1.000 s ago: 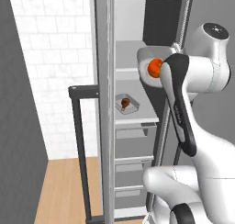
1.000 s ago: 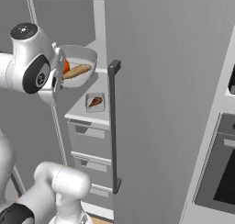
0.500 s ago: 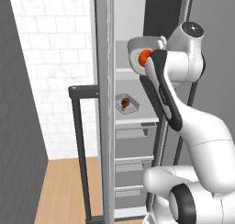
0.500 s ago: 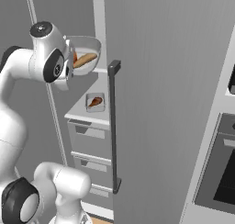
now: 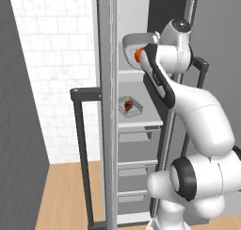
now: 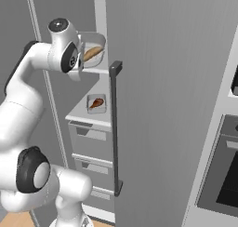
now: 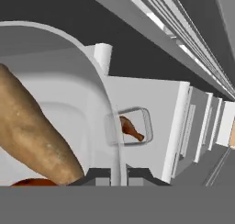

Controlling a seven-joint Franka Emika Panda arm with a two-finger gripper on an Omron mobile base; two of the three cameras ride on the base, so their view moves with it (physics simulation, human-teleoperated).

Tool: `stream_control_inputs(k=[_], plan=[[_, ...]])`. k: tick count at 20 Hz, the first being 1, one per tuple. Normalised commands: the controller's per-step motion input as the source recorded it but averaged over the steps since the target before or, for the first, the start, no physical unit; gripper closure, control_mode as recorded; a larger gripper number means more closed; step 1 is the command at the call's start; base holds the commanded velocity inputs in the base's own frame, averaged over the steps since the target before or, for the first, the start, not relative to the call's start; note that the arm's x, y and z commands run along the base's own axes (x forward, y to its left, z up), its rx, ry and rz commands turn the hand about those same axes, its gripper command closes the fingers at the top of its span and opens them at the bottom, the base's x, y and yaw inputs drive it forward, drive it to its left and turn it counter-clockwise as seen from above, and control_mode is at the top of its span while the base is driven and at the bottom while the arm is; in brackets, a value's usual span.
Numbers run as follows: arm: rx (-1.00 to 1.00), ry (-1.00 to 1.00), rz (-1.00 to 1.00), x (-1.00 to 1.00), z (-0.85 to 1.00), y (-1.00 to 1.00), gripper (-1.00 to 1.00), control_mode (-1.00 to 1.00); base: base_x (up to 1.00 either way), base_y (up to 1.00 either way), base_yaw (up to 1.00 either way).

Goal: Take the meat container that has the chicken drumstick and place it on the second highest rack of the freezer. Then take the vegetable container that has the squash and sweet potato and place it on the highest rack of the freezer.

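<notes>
The freezer (image 5: 141,130) stands open, its door (image 6: 167,105) swung out to the right with the long dark handle (image 6: 115,128) just beside the arm's path. That door edge and the left frame post (image 5: 109,106) leave a narrow gap, and I judge the arm's elbow could clip either one as it reaches deeper.

The top rack (image 6: 95,70) is where the vegetable tub (image 6: 92,54) must go; the tub hangs at that height, at the near lip of the shelf, not yet clearly resting on it. If it comes in low, its base could catch the rack's front edge and tip. It also looks tilted in the right base view, so the load may roll or spill if released early.

The second rack (image 5: 141,118) below carries the meat tub (image 5: 130,106) with the drumstick (image 7: 131,128), well inside and apart from the arm. Grey drawers (image 6: 90,142) sit under it.

The claw (image 7: 119,172) is pressed together, pinching the vegetable tub's rim. The thin rim grip could slip under the weight.

Inside the tub lie the sweet potato (image 7: 34,136) and, partly hidden beside it, the squash (image 5: 138,55).
</notes>
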Motion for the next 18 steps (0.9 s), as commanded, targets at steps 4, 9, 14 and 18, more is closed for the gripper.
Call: stream_control_inputs(k=[4, 9, 14, 18], plan=[[0.00, 0.00, -0.03, 0.73, -0.01, -0.02, 1.00, -1.00, 0.00, 0.00, 0.00], [0.00, -0.02, -0.01, 0.39, -0.21, -0.06, 1.00, -1.00, 0.00, 0.00, 0.00], [0.00, -0.05, 0.00, 0.43, -0.35, 0.00, 1.00, -1.00, 0.00, 0.00, 0.00], [0.00, -0.02, 0.00, 0.65, -0.07, 0.00, 1.00, -1.00, 0.00, 0.00, 0.00]])
